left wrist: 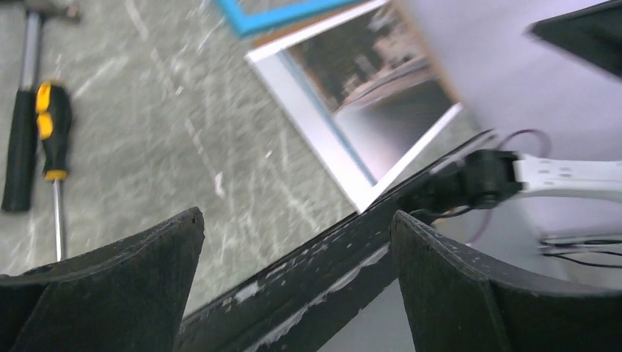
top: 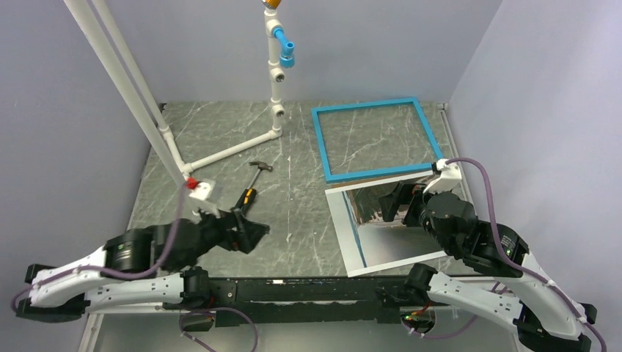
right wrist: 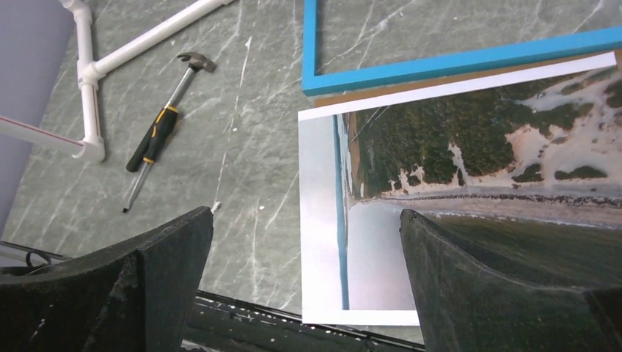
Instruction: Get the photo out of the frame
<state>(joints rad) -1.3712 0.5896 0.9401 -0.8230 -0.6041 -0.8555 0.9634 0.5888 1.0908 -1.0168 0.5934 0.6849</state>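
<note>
The photo point(top: 381, 242) lies flat on the table at the near right, white-bordered, just in front of the frame point(top: 374, 174). The frame is turquoise and lies flat, with the table showing through its opening. In the right wrist view the photo point(right wrist: 455, 183) shows a coastline and meets the frame's near edge point(right wrist: 455, 66), with a thin brown strip point(right wrist: 381, 92) between them. My right gripper point(top: 392, 205) hovers over the photo's far part, open and empty point(right wrist: 306, 214). My left gripper point(top: 249, 235) is open and empty at the near left point(left wrist: 297, 216). It views the photo point(left wrist: 367, 95) from the side.
A hammer point(top: 257, 172) and a yellow-black screwdriver point(top: 246, 199) lie left of centre, close to my left gripper. A white PVC pipe stand point(top: 275, 73) rises at the back, with slanted pipes down to a white foot point(top: 194, 183). The black base rail point(top: 293, 290) runs along the near edge.
</note>
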